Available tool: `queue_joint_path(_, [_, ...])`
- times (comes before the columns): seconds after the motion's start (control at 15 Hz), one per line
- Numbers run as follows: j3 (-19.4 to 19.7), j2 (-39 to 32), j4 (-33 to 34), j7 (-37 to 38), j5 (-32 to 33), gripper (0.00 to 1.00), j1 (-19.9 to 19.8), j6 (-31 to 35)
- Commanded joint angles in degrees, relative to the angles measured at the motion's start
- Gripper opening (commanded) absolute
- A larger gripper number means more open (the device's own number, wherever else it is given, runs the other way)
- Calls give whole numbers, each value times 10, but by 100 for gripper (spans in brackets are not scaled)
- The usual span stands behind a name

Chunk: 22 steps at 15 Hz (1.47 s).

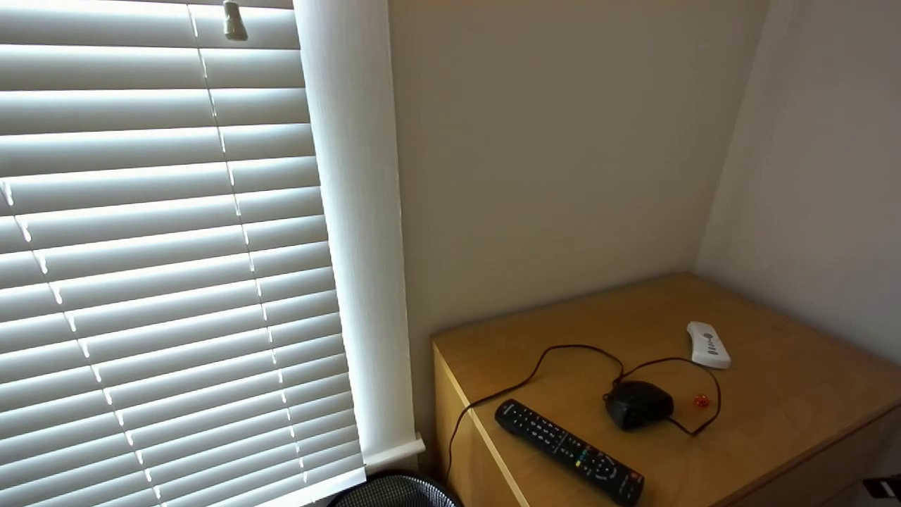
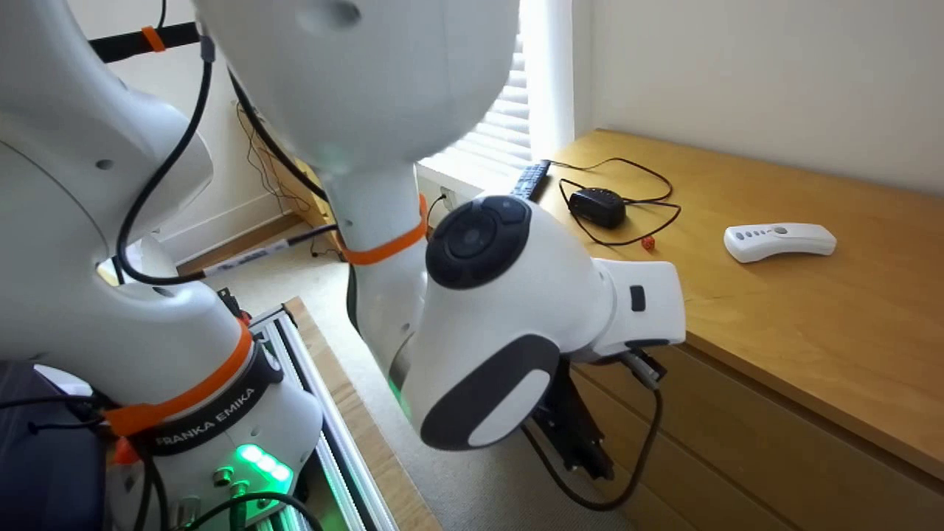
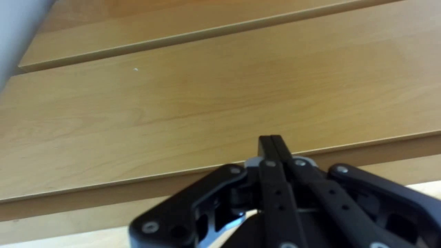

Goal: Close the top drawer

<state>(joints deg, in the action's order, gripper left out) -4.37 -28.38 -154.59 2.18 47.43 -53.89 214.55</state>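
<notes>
- Top drawer (image 2: pixel 774 457): just under the top of the wooden table (image 2: pixel 877 324), at the front. I can't tell if it is pushed all the way in.
- Robot base (image 2: pixel 199 457): it says FRANKA EMIKA, and green lights (image 2: pixel 269 463) glow on it.
- Black remote (image 1: pixel 569 451): it lies on the table. Its words are too small to read.
- White remote (image 1: pixel 708 345): on the table too, near a black box (image 1: pixel 639 405) with a looped cord (image 1: pixel 578 346) and a small red thing (image 1: pixel 701 401).
- White blinds (image 1: pixel 141 246): they hang near a plain wall (image 1: pixel 563 155).
- Black mesh bin (image 1: pixel 396 491): near the side of the table. What is in it is hidden.
- Hand (image 3: pixel 270 139): its 2 fingers are pressed together, with nothing between them. It hangs in front of the table. I can't tell if the tips touch the wood.
</notes>
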Motion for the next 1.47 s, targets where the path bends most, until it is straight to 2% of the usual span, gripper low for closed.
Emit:
queue_joint_path(0.0, [0, 144, -84, 41, 7, 26, 15, -115])
queue_joint_path(0.07, [2, 144, -35, 106, 64, 27, 19, -168])
queue_joint_path(0.33, [-68, 218, -26, 251, 205, 56, -10, -291])
queue_joint_path(0.4, [-84, 250, -65, 234, 180, 62, -12, -300])
queue_joint_path(0.47, [-99, 216, -26, 279, 215, 71, -14, -316])
queue_joint_path(0.73, [-141, 213, -28, 287, 190, 99, -24, -315])
queue_joint_path(1.0, [-178, 178, -28, 289, 177, 100, -63, -285])
queue_joint_path(1.07, [-157, 206, -28, 286, 182, 100, -31, -304])
queue_joint_path(1.4, [-160, 203, -26, 287, 182, 100, -33, -303])
